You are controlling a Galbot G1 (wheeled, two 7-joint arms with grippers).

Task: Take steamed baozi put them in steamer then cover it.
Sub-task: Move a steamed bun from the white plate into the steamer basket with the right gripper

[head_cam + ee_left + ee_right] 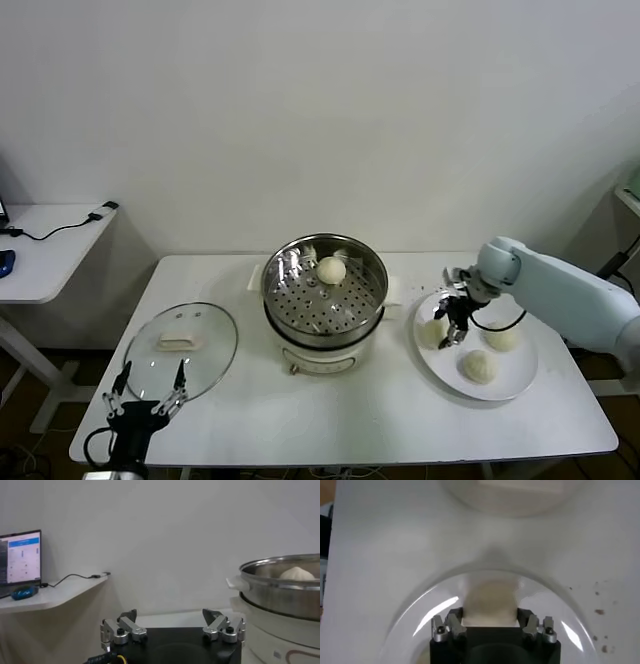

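Observation:
The steamer [275,290] stands mid-table on its white pot base, with one baozi [331,270] inside. It also shows in the left wrist view [280,590] with that baozi [297,573]. Three baozi lie on a white plate [520,385] at the right: one at the left [430,333], two others [503,338] [479,366]. My right gripper [452,332] is down on the left one. In the right wrist view its fingers [454,622] press both sides of that bun [488,600]. The glass cover [205,365] lies flat at the table's left. My left gripper [147,395] is open and empty near the front left edge.
A white side table [50,250] with a blue mouse and a cable stands to the left. A lit screen [20,555] sits on it in the left wrist view. The wall is close behind the table.

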